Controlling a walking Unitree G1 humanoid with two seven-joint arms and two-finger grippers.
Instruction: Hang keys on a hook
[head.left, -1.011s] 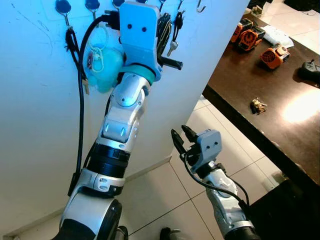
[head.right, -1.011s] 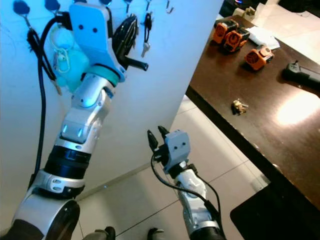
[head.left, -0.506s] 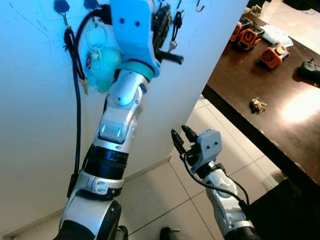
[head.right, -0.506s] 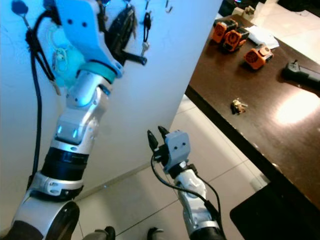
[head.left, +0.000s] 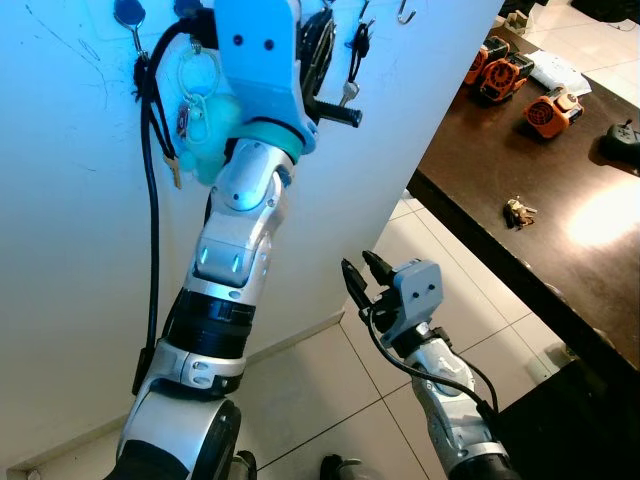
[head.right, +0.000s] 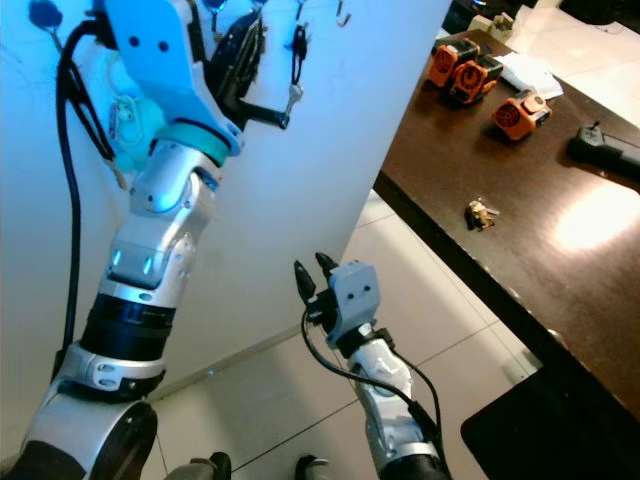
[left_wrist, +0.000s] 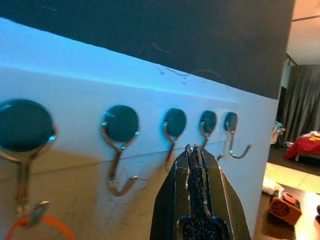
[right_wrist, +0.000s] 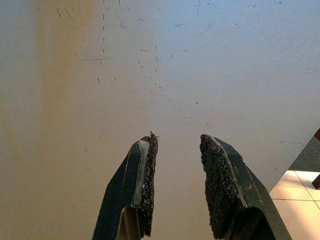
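Teal-capped silver hooks (left_wrist: 120, 142) on a white wall (head.left: 70, 240).

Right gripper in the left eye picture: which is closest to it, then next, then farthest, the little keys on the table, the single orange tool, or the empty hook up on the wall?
From the right gripper:
1. Keys, on the dark table's near part.
2. Orange tool, farther back on the table.
3. Empty hook, high on the white wall; roughly as far as the orange tool, too close to call.

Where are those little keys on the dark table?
The small keys lie by themselves on the dark table, on the robot's right, near its front edge and closer to the robot than the orange tools.
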